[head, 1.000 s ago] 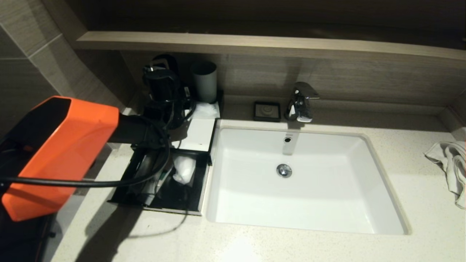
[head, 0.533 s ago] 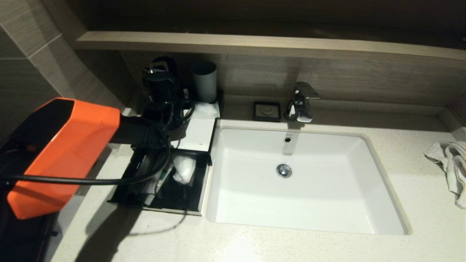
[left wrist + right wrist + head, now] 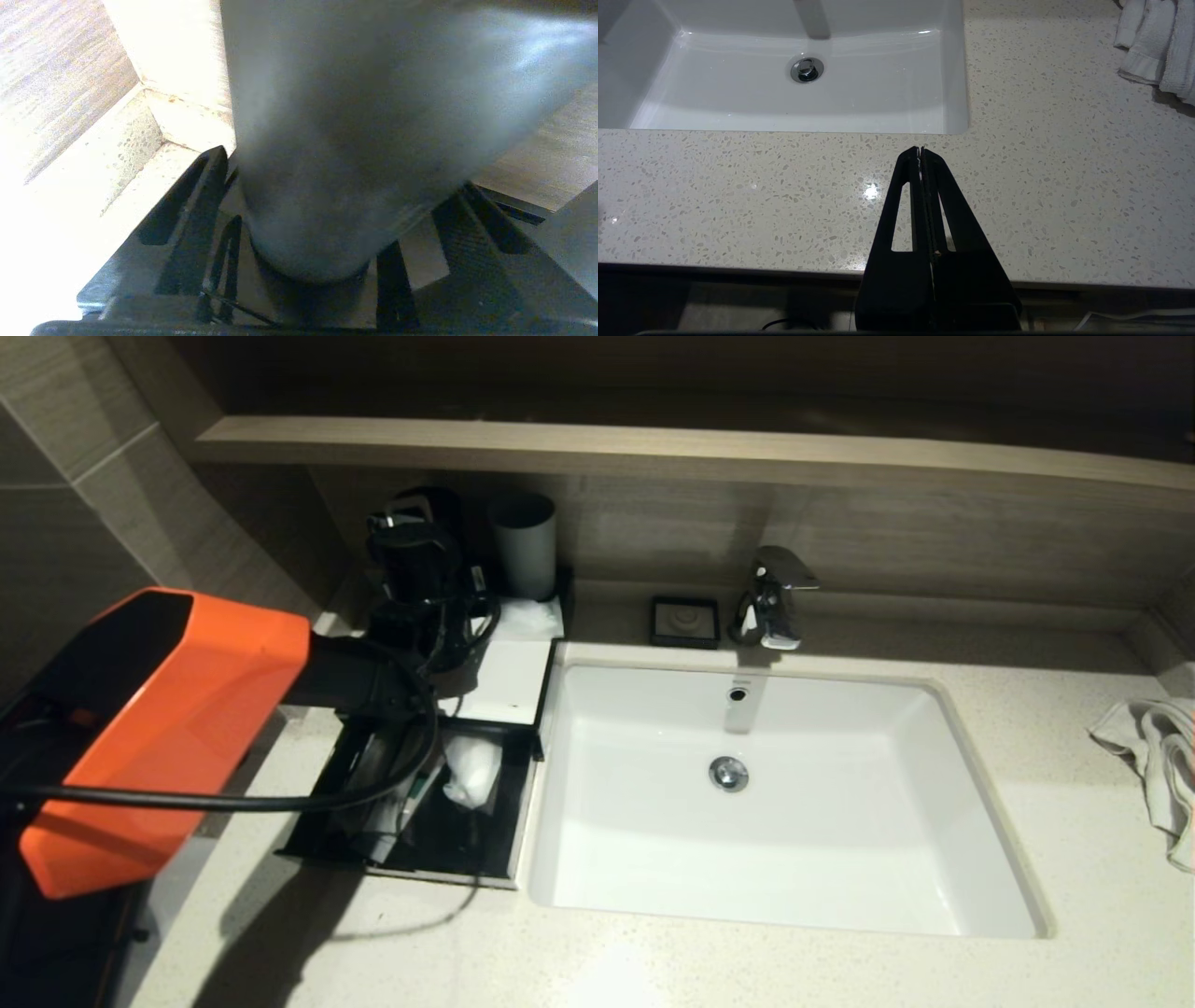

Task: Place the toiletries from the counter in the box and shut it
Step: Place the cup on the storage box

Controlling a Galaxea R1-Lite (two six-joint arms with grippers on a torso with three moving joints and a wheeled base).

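**Left gripper spread around dark hair dryer on box top**

Left gripper (image 3: pixel 322 219) reaches to the back of the black box (image 3: pixel 509 686); its fingers (image 3: pixel 187 210) stand apart either side of a dark hair dryer (image 3: pixel 355 140), gaps showing beside it; the drawer (image 3: pixel 411 803) is pulled out on the speckled counter (image 3: pixel 747 971), with the toiletry packets (image 3: pixel 470 770) inside; right gripper (image 3: pixel 920 156), fingers pressed together, hovers near the counter's front edge beside the sink (image 3: pixel 794 840).
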